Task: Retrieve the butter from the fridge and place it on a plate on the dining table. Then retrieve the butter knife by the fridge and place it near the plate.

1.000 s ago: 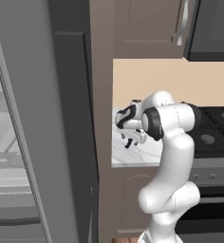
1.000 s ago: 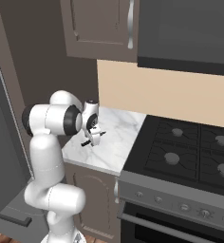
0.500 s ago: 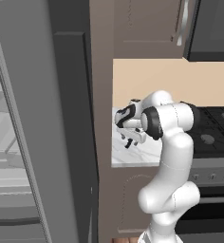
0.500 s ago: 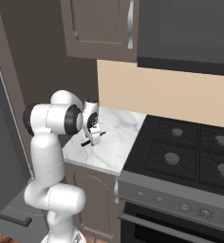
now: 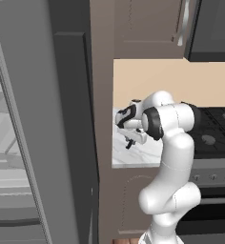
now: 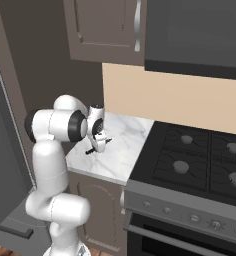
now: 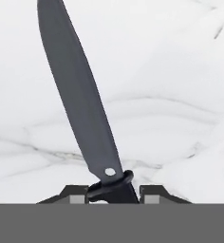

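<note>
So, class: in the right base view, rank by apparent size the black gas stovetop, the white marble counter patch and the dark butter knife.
1. Black gas stovetop
2. White marble counter patch
3. Dark butter knife, mostly hidden at the gripper

The dark grey butter knife [image 7: 80, 99] lies flat on white marble, blade running from the top left of the hand view down to bottom centre, where its black collar sits between two dark fingertips [image 7: 71, 195].
</note>
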Controlling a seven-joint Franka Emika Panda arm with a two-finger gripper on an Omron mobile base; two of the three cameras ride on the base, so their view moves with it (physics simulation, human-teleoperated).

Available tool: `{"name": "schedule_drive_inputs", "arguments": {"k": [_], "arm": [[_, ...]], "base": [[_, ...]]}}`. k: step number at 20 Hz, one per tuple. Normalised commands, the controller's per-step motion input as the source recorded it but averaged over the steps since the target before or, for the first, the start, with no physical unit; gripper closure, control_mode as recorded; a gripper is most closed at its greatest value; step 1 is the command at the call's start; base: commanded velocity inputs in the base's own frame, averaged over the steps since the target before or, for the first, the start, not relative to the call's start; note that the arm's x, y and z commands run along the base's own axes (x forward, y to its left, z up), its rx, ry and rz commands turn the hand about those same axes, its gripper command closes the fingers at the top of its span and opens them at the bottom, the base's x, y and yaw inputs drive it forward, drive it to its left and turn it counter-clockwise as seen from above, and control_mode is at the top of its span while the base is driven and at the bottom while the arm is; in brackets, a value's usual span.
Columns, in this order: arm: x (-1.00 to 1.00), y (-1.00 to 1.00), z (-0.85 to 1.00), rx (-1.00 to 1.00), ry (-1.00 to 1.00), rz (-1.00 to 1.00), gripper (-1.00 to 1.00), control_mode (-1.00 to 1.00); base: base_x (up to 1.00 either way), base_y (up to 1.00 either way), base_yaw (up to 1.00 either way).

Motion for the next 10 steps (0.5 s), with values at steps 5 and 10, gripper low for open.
{"name": "schedule_drive_inputs", "arguments": {"k": [5, 10], "arm": [[0.02, 0.0, -0.02, 0.0, 0.0, 0.0, 1.0, -1.0], [0.0, 0.0, 0.0, 0.0, 0.0, 0.0, 1.0, -1.0]], "base": [[0.0, 0.0, 0.0], [0.0, 0.0, 0.0]]}}
